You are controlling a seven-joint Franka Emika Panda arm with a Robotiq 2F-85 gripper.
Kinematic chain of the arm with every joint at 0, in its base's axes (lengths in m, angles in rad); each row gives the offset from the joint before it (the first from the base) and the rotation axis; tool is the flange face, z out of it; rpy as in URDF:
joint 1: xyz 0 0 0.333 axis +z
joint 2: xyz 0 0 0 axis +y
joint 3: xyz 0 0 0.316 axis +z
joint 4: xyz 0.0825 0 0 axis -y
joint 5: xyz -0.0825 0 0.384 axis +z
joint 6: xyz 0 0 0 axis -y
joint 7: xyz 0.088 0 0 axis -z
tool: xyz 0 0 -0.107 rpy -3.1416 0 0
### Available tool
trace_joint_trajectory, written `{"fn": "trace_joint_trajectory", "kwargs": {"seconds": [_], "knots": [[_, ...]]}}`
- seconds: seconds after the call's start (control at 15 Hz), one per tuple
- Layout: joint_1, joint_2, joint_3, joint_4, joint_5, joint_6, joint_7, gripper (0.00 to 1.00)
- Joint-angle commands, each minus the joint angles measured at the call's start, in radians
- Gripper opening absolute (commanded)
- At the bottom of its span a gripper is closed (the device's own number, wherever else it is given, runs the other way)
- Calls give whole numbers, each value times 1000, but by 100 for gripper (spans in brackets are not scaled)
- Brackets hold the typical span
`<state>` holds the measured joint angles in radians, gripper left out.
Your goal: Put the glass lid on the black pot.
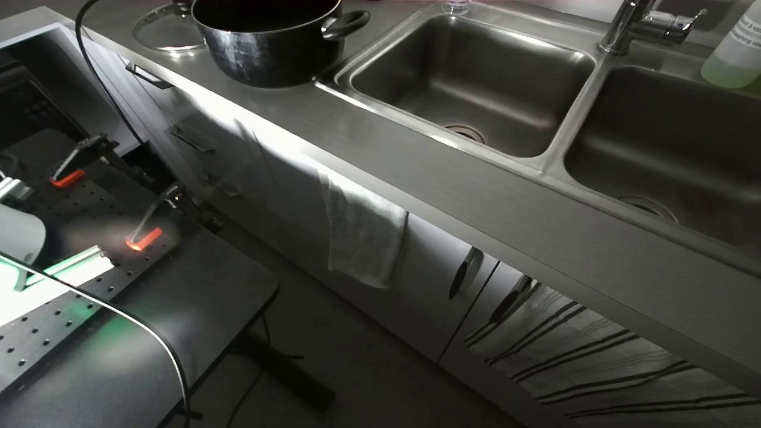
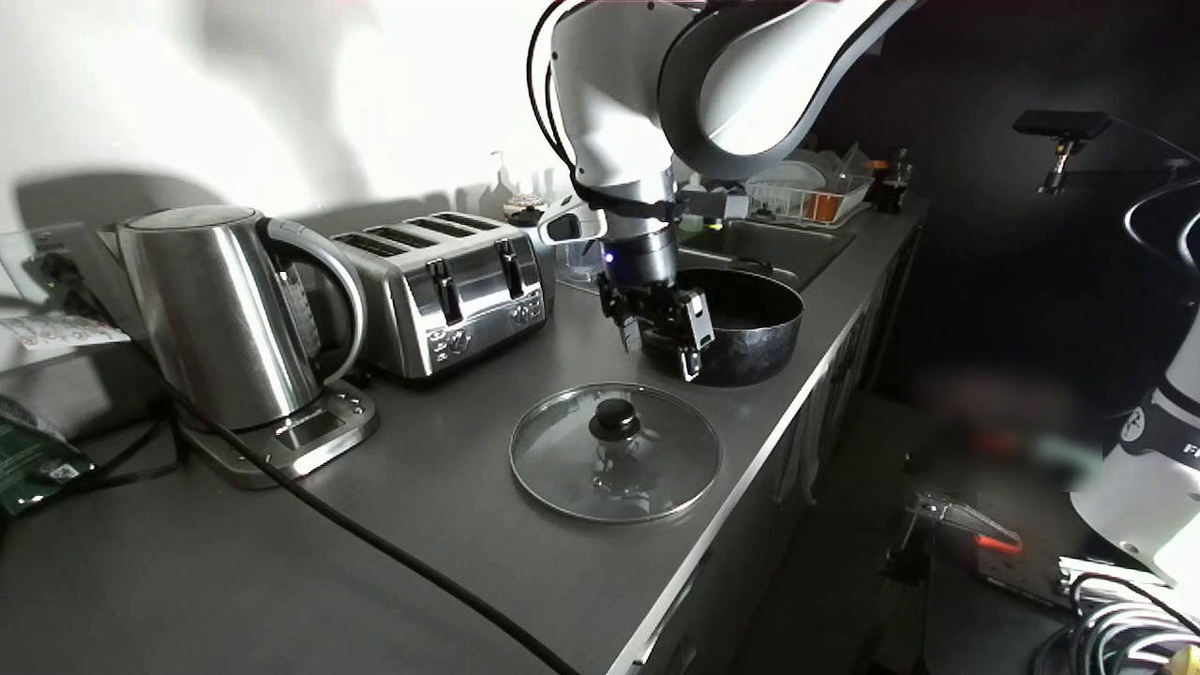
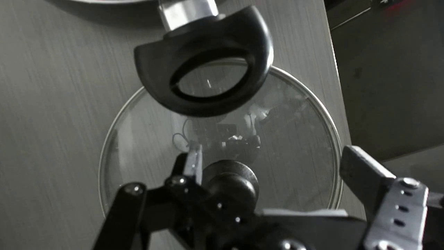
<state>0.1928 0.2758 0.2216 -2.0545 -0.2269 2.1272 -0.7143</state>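
The glass lid lies flat on the counter, black knob up, in an exterior view (image 2: 562, 459) and at the top left of an exterior view (image 1: 169, 32). The black pot stands beside it, upright and uncovered, in both exterior views (image 1: 261, 56) (image 2: 750, 352). My gripper (image 2: 661, 354) is open and empty, pointing down above the counter near the pot's handle and the lid's far rim. In the wrist view the open fingers (image 3: 272, 163) frame part of the lid (image 3: 295, 139); its knob shows near the left finger, partly hidden. The pot's black handle (image 3: 208, 104) overlaps the lid's edge.
A toaster (image 2: 459, 291) and a steel kettle (image 2: 220, 319) stand along the wall. A black cable (image 2: 394, 553) crosses the counter near the lid. The sink basins (image 1: 475, 77) lie beyond the pot. The counter's front edge (image 2: 722, 511) runs close to the lid.
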Motion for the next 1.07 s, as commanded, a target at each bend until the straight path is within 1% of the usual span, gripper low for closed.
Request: {"fn": "trace_joint_trajectory", "kwargs": {"seconds": [0.0,0.33,0.8,0.87,0.93,1.0], "knots": [[10,75,9,60,-45,19,-20,100],[24,150,13,105,-79,53,-14,100],[28,206,19,141,-79,76,-26,100],[27,208,20,143,-77,77,-31,75],[27,210,20,146,-77,76,-36,74],[27,211,20,147,-76,77,-37,68]]}}
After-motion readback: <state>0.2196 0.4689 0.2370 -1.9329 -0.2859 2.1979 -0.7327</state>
